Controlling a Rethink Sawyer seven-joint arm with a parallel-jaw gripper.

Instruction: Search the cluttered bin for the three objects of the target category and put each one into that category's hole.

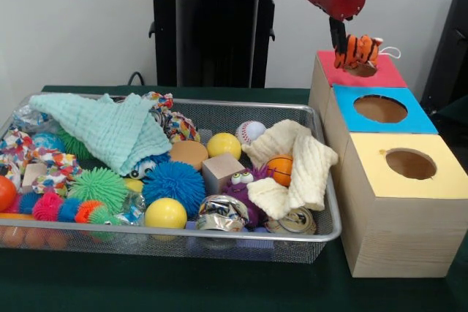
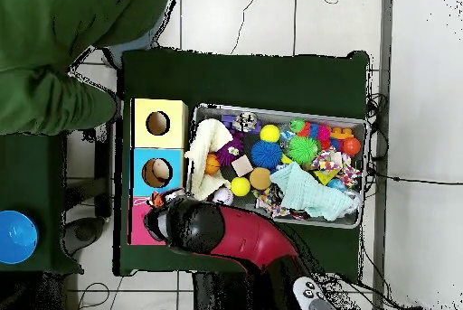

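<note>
My gripper [image 1: 341, 47] hangs at the right over the red-topped box [image 1: 333, 75] and is shut on a small orange and black striped tiger plush [image 1: 360, 50]. The plush hangs right above that box's round hole [image 1: 364, 71], partly covering it. Seen from overhead, the plush [image 2: 161, 200] pokes out beside the arm's wrist [image 2: 194, 223] at the red box [image 2: 138, 227]. The wire bin [image 1: 327, 193] holds the clutter, including a purple googly-eyed plush [image 1: 240, 186].
A blue-topped box [image 1: 380, 109] and a yellow-topped box [image 1: 411, 164], each with a hole, stand in front of the red one. The bin holds balls, spiky toys, cloths, cans and a wood block. A person's green sleeve [image 2: 54, 62] and a blue bowl [image 2: 16, 237] show overhead.
</note>
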